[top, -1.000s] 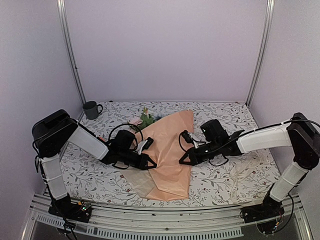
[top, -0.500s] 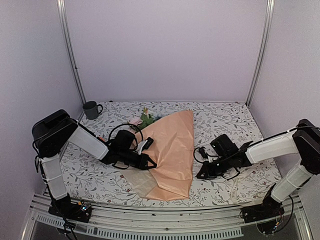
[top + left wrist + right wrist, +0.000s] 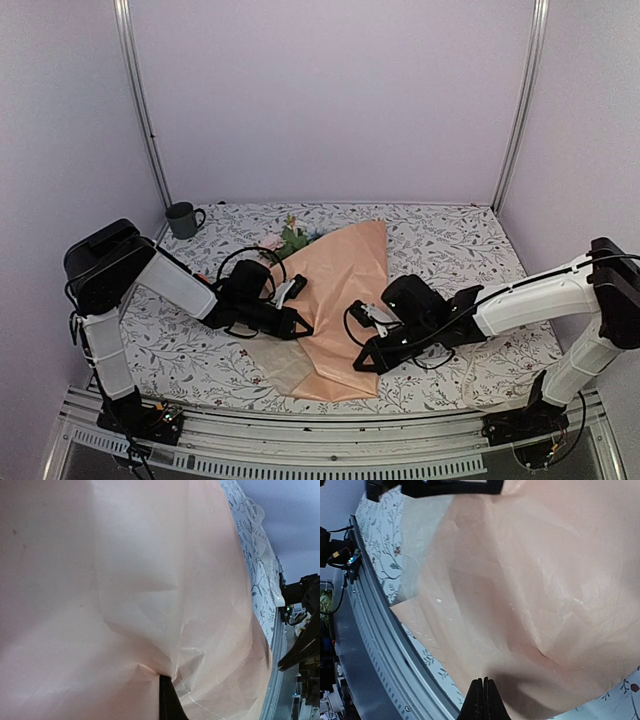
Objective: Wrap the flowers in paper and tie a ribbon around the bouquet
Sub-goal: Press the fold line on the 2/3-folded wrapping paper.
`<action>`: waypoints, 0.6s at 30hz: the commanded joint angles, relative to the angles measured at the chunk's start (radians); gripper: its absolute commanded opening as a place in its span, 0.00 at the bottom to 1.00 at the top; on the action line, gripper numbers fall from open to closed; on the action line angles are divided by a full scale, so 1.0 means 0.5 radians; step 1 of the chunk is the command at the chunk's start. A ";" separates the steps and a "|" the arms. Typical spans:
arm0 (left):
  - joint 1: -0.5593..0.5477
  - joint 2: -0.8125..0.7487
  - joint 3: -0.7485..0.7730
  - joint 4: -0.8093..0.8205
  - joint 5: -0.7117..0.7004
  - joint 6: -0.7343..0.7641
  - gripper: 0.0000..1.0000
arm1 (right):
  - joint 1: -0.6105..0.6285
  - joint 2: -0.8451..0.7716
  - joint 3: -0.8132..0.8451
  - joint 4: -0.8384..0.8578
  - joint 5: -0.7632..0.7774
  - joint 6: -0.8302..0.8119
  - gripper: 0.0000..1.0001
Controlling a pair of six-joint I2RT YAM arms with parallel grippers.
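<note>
The peach-orange paper (image 3: 345, 290) lies spread on the table, with the flowers (image 3: 290, 238) sticking out from under its far left corner. My left gripper (image 3: 300, 328) is shut on the paper's left side, and in the left wrist view the paper (image 3: 125, 580) creases in towards the gripper (image 3: 162, 677). My right gripper (image 3: 360, 366) is shut with nothing in it, just above the paper's near right edge. The right wrist view has that gripper (image 3: 483, 679) over the paper (image 3: 545, 580). The cream ribbon (image 3: 470, 375) lies loose at the near right.
A dark mug (image 3: 183, 218) stands at the far left corner. A paler, thin sheet (image 3: 283, 368) pokes out from under the paper near the front. The metal front rail (image 3: 370, 630) runs close to the right gripper. The leaf-printed cloth (image 3: 450, 235) covers the table.
The right arm swung away to the right, then came back left to the paper's near right edge. The paper's right side now lies flatter and wider. The left arm has not moved.
</note>
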 commanded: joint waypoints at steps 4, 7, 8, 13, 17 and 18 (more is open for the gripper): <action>0.021 0.057 -0.020 -0.153 -0.052 0.030 0.00 | 0.008 0.172 -0.267 -0.040 -0.066 0.138 0.00; 0.021 0.056 -0.017 -0.164 -0.050 0.036 0.00 | 0.015 -0.013 -0.411 -0.170 -0.022 0.201 0.00; 0.021 0.058 -0.015 -0.170 -0.050 0.040 0.00 | 0.017 -0.088 -0.441 -0.231 0.005 0.228 0.00; 0.021 0.069 -0.005 -0.187 -0.051 0.052 0.00 | 0.016 -0.366 -0.408 -0.516 0.077 0.226 0.01; 0.020 0.074 0.001 -0.187 -0.045 0.046 0.00 | 0.014 -0.361 -0.157 -0.554 0.119 0.105 0.02; 0.018 0.073 0.002 -0.188 -0.045 0.045 0.00 | 0.016 -0.328 -0.094 -0.522 0.118 0.077 0.02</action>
